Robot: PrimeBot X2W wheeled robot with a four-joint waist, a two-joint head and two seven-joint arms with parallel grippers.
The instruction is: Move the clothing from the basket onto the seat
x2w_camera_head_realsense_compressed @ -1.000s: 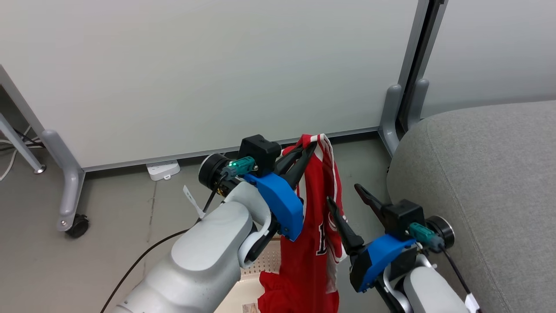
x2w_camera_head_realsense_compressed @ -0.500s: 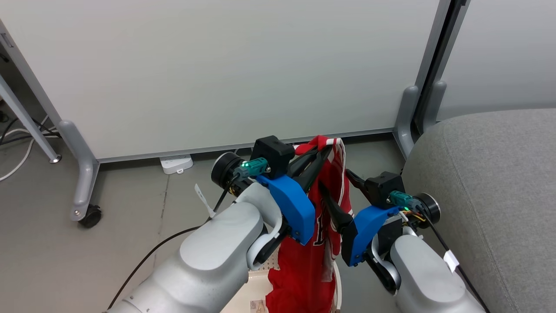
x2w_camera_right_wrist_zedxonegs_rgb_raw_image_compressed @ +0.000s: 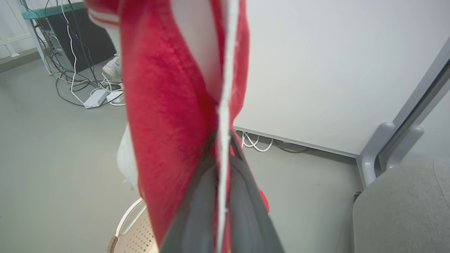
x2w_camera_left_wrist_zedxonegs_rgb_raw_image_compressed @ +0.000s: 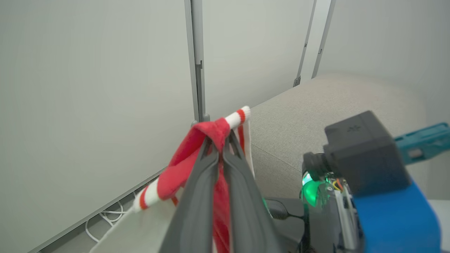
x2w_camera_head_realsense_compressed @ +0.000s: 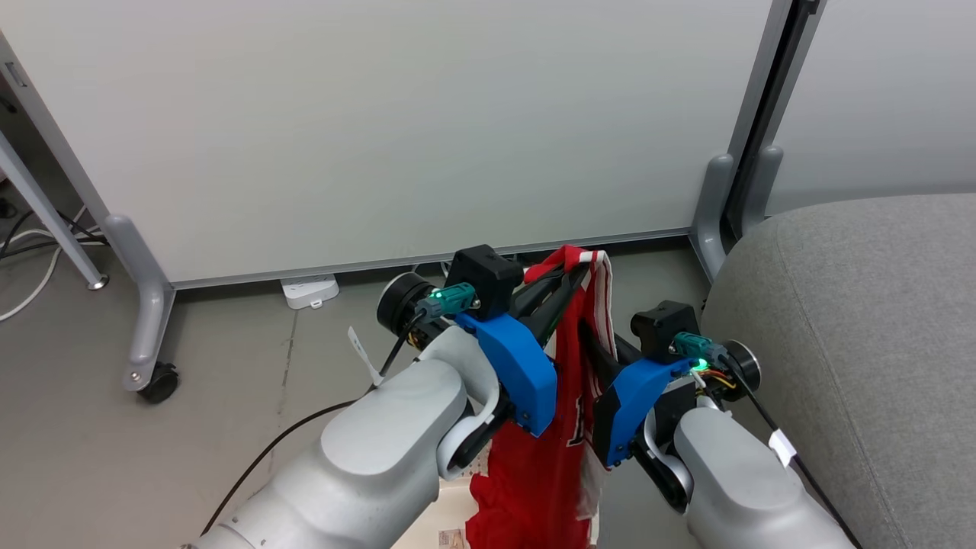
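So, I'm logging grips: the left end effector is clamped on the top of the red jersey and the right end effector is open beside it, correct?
Not quite: the right end effector is shut on the red jersey too, pinching a white-trimmed edge, as the right wrist view shows. The left end effector is clamped on its top.

head: high, facing down-forward | wrists: close, along own jaws | shared: clothing (x2w_camera_head_realsense_compressed: 534, 480), seat (x2w_camera_head_realsense_compressed: 862, 305)
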